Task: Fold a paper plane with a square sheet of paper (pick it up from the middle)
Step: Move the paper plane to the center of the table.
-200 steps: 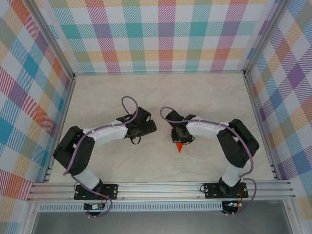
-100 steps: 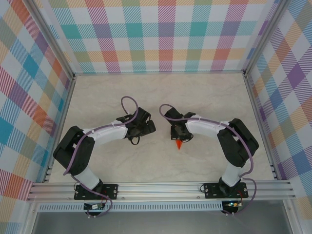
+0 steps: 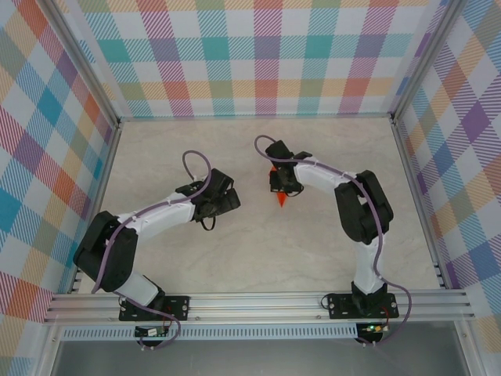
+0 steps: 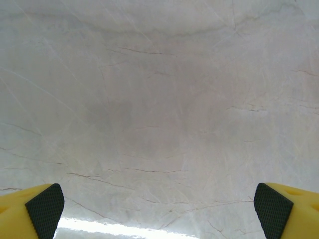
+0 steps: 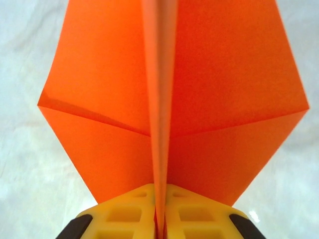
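A pale, marble-veined bench (image 3: 313, 258) sits inside walls (image 3: 266, 55) of pastel plaid. The slim orange paper plane (image 5: 219, 99), smooth and sharply creased, juts straight out from the right fingers (image 5: 149, 214), which pinch its centre ridge, nose towards the bench's near edge. The left fingers (image 3: 228, 200) gape wide, holding nothing.

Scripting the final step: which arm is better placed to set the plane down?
Right, likely. The right pincer is shut on the plane at its centre ridge, wings spread either side. The left pincer is open above the table, holding nothing.
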`<state>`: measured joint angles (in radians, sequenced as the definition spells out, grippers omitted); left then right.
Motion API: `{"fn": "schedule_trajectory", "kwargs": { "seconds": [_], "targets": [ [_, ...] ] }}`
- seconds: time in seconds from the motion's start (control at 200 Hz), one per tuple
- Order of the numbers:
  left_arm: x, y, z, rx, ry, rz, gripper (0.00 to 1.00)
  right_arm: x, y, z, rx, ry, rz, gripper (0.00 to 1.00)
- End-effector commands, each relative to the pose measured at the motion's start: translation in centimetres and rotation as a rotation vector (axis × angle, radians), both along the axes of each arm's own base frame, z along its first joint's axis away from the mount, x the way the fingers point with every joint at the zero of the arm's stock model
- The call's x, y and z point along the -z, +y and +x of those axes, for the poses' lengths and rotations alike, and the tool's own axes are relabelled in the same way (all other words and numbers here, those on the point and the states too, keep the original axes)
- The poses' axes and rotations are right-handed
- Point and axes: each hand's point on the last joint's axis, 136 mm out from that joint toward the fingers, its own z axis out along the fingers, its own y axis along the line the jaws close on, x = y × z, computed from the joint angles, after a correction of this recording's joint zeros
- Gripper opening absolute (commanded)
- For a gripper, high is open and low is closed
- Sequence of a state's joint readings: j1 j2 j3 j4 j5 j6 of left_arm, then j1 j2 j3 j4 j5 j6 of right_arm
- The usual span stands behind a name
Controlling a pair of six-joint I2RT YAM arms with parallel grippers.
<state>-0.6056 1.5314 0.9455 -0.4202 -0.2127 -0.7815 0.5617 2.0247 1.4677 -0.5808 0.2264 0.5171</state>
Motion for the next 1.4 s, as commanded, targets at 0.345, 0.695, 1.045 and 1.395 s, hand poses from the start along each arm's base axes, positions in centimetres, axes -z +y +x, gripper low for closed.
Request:
{"fn": "schedule_trajectory", "kwargs": {
  "seconds": [0.345,0.695,1.045,1.395],
  "targets": [
    [0.6,2.0,-0.5,-0.001,0.025,0.08,1.0,3.4,-0.2,1.2,-0.021,0.098,-0.004,0.17],
    [-1.6,3.3,0.3,-0.028,-0.021,0.14,1.0,-3.0,0.0,2.1,0.016,0.018,0.036,0.33],
    [-11.2,11.5,1.5,-0.182,-0.251,0.48,1.0,-17.0,-6.0,-0.2,0.096,-0.323,0.036,0.91],
    [-11.8,20.6,-1.1,-0.397,-0.388,0.715,1.0,-16.6,-21.7,-3.5,0.466,-0.615,-0.308,1.0]
  ]
}}
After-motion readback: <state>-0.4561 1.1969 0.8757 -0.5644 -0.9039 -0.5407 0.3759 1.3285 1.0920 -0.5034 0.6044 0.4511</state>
